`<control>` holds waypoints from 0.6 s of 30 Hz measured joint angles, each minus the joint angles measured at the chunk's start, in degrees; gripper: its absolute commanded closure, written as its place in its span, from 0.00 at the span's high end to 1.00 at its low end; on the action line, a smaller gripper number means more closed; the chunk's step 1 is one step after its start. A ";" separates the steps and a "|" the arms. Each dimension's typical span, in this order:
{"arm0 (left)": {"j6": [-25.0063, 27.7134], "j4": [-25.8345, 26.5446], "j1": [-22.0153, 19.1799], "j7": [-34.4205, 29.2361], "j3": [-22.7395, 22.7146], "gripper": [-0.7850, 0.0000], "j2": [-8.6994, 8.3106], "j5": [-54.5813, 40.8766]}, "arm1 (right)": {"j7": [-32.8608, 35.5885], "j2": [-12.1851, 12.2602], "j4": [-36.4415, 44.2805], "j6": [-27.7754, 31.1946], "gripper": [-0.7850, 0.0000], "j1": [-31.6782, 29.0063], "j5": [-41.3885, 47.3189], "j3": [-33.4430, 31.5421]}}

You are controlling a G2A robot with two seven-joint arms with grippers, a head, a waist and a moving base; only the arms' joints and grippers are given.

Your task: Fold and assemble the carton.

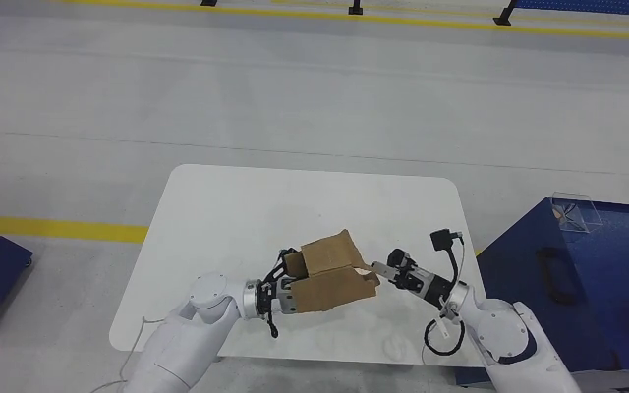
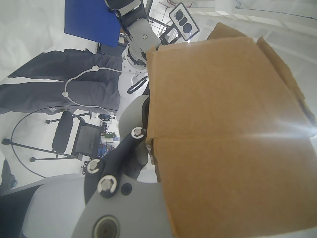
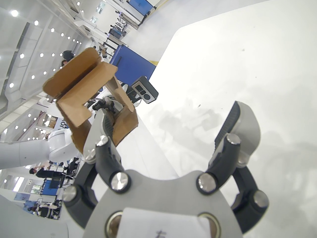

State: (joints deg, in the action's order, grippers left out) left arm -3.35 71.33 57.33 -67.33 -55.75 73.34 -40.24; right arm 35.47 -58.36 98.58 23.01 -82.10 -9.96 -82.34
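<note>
Spread wide, the right tool (image 3: 171,125) is set at the flapped end of the carton (image 1: 329,275), whose other end is clamped by the left tool (image 1: 282,292) over the near side of the worktop (image 1: 295,206). A flap is best pinched near its crease and folded inward. The long axis is laid tool to tool, open end rightward.

Carton (image 1: 329,275) between left tool (image 1: 285,286) and right tool (image 1: 379,270) (above table (image 1: 246,206)).

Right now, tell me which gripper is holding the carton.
The left gripper: it clamps one end of the carton and keeps it off the table. The right gripper stands wide open near a flap, gripping nothing.
</note>
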 measured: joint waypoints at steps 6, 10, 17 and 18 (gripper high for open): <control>1.61 1.17 0.50 1.00 -0.01 0.00 -0.14 1.86 | -0.34 -0.10 0.33 -1.44 1.00 0.57 -3.75 1.50; 2.57 1.94 1.01 1.72 0.32 0.00 -0.24 3.64 | -0.74 -0.25 0.18 -1.85 1.00 1.13 -4.42 2.66; 5.50 3.79 2.00 -0.58 0.41 0.00 -0.54 5.34 | -1.68 -0.49 -0.17 -3.53 1.00 2.18 -4.75 3.68; 5.99 4.08 2.19 -0.76 0.37 0.00 -0.60 5.71 | -1.74 -0.51 -0.11 -3.70 1.00 2.23 -4.75 3.81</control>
State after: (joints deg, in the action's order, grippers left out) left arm 2.64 75.42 59.52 -68.09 -55.38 72.74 -34.54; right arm 33.73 -58.88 98.48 19.31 -79.87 -14.71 -78.53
